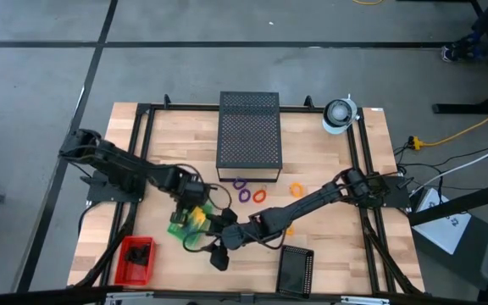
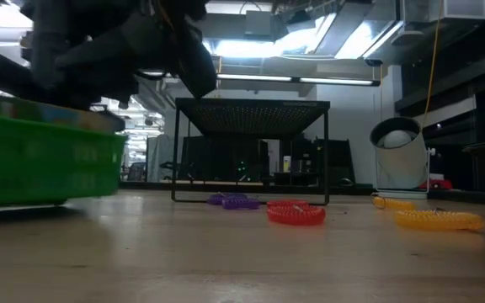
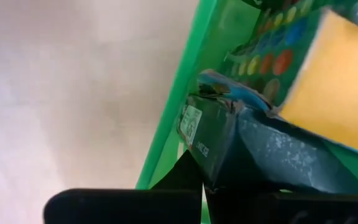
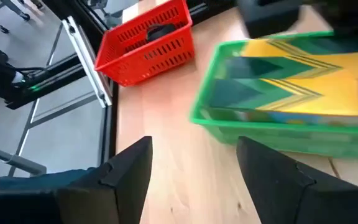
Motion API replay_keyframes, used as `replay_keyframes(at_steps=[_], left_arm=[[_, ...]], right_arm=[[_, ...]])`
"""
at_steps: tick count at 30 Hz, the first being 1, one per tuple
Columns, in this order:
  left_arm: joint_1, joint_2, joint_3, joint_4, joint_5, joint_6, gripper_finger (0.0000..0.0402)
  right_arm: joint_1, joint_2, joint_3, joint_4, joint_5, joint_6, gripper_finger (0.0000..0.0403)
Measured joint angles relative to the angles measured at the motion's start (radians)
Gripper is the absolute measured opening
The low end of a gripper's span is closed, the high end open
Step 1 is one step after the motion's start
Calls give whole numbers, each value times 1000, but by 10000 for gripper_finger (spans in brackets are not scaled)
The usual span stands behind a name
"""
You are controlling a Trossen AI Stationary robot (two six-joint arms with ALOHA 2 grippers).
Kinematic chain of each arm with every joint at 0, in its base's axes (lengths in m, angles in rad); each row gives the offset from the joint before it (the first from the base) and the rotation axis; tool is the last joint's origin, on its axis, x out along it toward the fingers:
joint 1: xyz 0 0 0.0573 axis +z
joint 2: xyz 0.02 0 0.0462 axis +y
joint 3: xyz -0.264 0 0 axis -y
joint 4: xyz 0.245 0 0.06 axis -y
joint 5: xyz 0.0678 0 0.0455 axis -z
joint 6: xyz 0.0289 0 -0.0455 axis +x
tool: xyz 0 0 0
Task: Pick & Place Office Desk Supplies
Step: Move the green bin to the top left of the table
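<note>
A green basket [image 1: 179, 229] [image 4: 278, 134] stands on the table near the front left, with yellow-and-green crayon boxes [image 4: 291, 87] lying in it. My left gripper [image 1: 195, 206] [image 3: 204, 186] points down into it, shut at the corner of a dark green crayon box [image 3: 229, 143]. My right gripper [image 1: 214, 252] [image 4: 194, 168] hovers open just right of the basket with nothing between its fingers. Purple rings [image 1: 242, 188] [image 2: 234, 200], two red rings [image 1: 259, 196] [image 2: 295, 213] and two orange rings [image 1: 296, 190] lie flat on the table. A red basket [image 1: 135, 258] [image 4: 145, 43] holds black clips [image 4: 160, 28]. My left gripper comes from above, pointing steeply down, and its shut fingertips meet the lower corner of the dark green crayon box's end [image 3: 207, 171]. The fingers hide how much cardboard lies between them. The box stands tilted inside the green basket, leaning on another box [image 3: 347, 81].
A large black perforated box [image 1: 248, 131] [image 2: 251, 109] stands at the table's far middle, and a white roll [image 1: 340, 114] [image 2: 398, 156] at the far right. A small black perforated tray [image 1: 295, 269] lies at the front. Bare wood shows between the baskets.
</note>
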Motion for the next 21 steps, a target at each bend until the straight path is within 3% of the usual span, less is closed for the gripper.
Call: replay_keyframes(at_steps=[21], left_arm=[[526, 0, 0, -57, -12, 303, 3]], right_arm=[[61, -41, 0, -17, 60, 0, 235]])
